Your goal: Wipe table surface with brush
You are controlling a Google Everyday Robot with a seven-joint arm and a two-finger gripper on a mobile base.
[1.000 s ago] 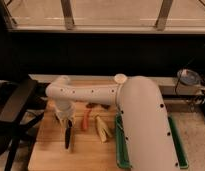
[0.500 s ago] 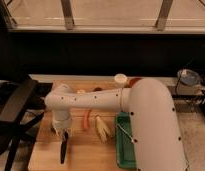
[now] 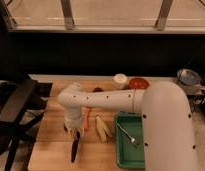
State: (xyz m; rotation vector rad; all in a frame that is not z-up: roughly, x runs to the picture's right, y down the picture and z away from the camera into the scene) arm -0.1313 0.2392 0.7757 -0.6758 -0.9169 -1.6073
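Against half a second earlier, the gripper [image 3: 74,133] had shifted to the right over the table [image 3: 50,150], closer to the orange piece [image 3: 86,119], and the brush [image 3: 74,149] had gone along with it. Against a full second earlier, both sat nearer the table's front edge. The gripper was pinched on the brush's upper end, pointing down at the boards. The brush's long axis ran from the gripper toward the front edge, almost straight, its far tip leaning slightly left of the gripper. We could not tell which end carried the bristles, nor whether the low tip touched the wood. So the brush hung directly below and in front of the gripper. The orange piece lay just right of the gripper and behind it, apart from the brush. The green tray [image 3: 118,146] stood farther right.
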